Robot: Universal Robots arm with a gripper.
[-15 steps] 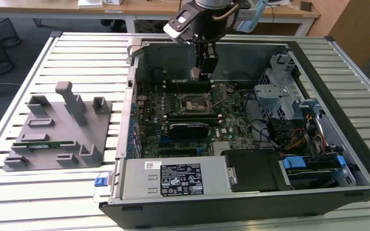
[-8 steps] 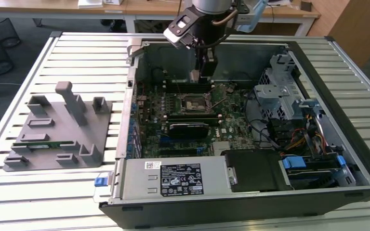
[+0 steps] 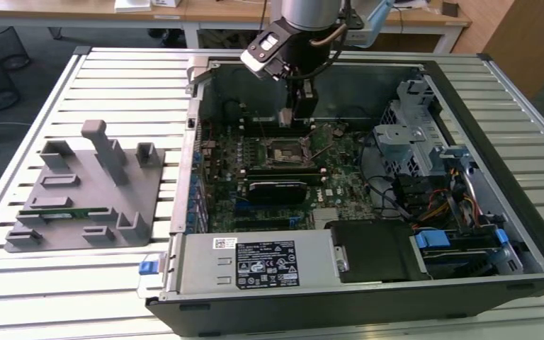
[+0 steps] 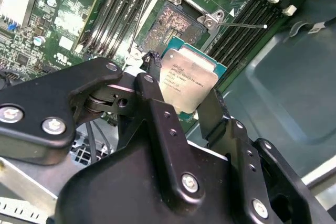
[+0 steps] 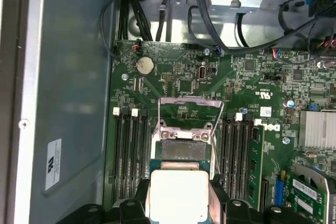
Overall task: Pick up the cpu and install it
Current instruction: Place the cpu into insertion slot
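The cpu (image 4: 188, 77) (image 5: 178, 192), a flat square chip with a pale metal top, is held between the black fingers of my gripper (image 4: 182, 95) (image 5: 179, 203), which is shut on its two opposite edges. It hangs just above the motherboard, next to the open cpu socket (image 4: 169, 22) (image 5: 181, 149), whose metal load plate (image 5: 190, 109) is flipped up. In the exterior view the gripper (image 3: 291, 119) reaches down inside the open computer case, a little behind the socket (image 3: 285, 150).
The case (image 3: 367, 297) lies open on a slatted table. It contains memory slots (image 5: 128, 156) on both sides of the socket, cables, a drive cage (image 3: 409, 134) and a power supply (image 3: 253, 263). A grey fixture (image 3: 88, 191) holding a green memory stick (image 3: 53, 212) sits at the exterior view's left.
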